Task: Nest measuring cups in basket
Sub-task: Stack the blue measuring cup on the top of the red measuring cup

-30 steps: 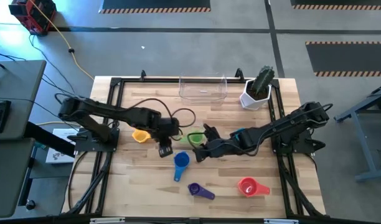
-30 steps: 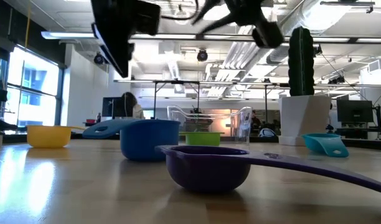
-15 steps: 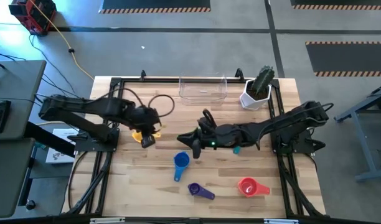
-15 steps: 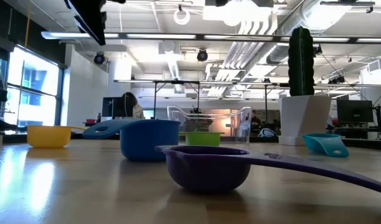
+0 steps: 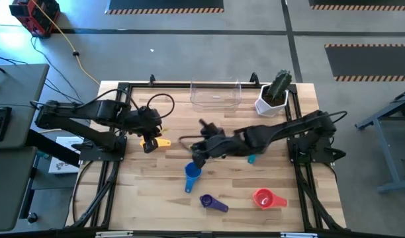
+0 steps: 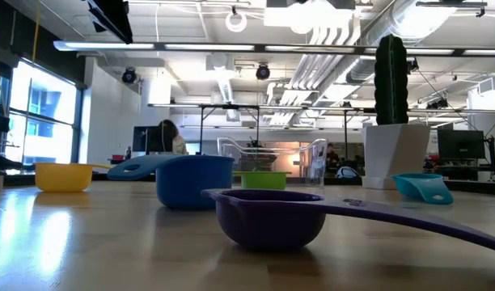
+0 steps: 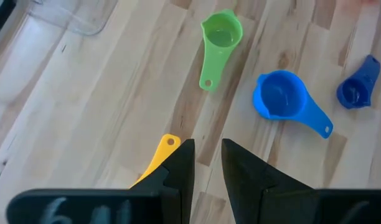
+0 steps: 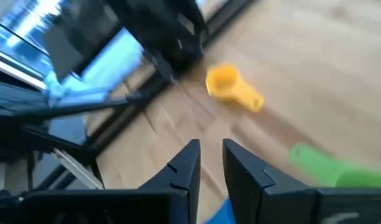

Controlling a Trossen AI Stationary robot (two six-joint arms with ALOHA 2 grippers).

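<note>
My left gripper (image 5: 149, 144) hangs slightly open above the yellow cup (image 5: 155, 141), whose handle (image 7: 158, 155) shows beside my fingers. My right gripper (image 5: 194, 157) is slightly open and empty over the table's middle, between the green cup (image 8: 327, 165) and the blue cup (image 5: 191, 173). In the high view the right arm hides the green cup; the left wrist view shows the green cup (image 7: 220, 34) lying upright. The purple cup (image 5: 212, 202), red cup (image 5: 264, 198) and teal cup (image 5: 250, 158) rest on the table. The clear basket (image 5: 216, 94) stands at the far edge. No orange cup shows.
A white pot with a cactus (image 5: 274, 96) stands right of the basket. Black frame rails run along the table's left and right sides. Bare wood lies between the basket and the cups. A person sits far off in the room (image 6: 168, 137).
My left gripper has drawn back from the table's middle toward the left edge and now hangs over the yellow cup. My right gripper has swung leftward across the middle, over the green cup. Both arms have risen, the right one out of the low view. No cup has moved.
</note>
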